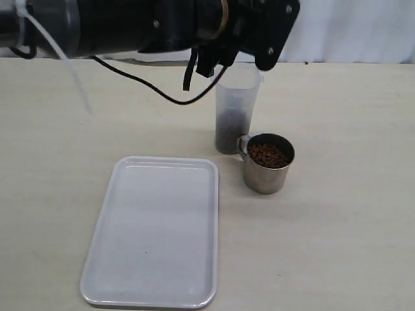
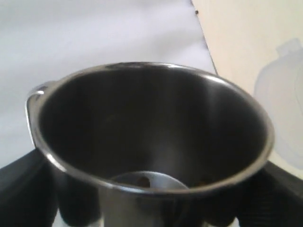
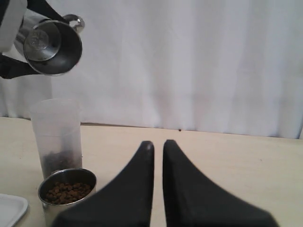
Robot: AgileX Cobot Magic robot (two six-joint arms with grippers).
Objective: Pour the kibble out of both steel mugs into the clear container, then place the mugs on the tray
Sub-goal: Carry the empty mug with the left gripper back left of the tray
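Note:
My left gripper (image 2: pixel 151 210) is shut on a steel mug (image 2: pixel 151 142), with a black finger (image 2: pixel 28 189) on each side. The mug is tipped over the clear container (image 1: pixel 237 107) and is almost bare inside, with a stray pellet (image 2: pixel 142 179) at its bottom. In the right wrist view this mug (image 3: pixel 49 42) hangs above the container (image 3: pixel 57 137). Kibble (image 1: pixel 230 133) fills the container's lower part. The second steel mug (image 1: pixel 267 165), full of kibble (image 1: pixel 268 155), stands upright against the container. My right gripper (image 3: pixel 158 144) is shut on nothing, well apart from both.
The white tray (image 1: pixel 155 230) lies flat on the table in front of the container, bare, and its corner (image 3: pixel 9 208) shows in the right wrist view. The left arm (image 1: pixel 130 26) and its cable (image 1: pixel 149 84) span the back. A white curtain closes the far side.

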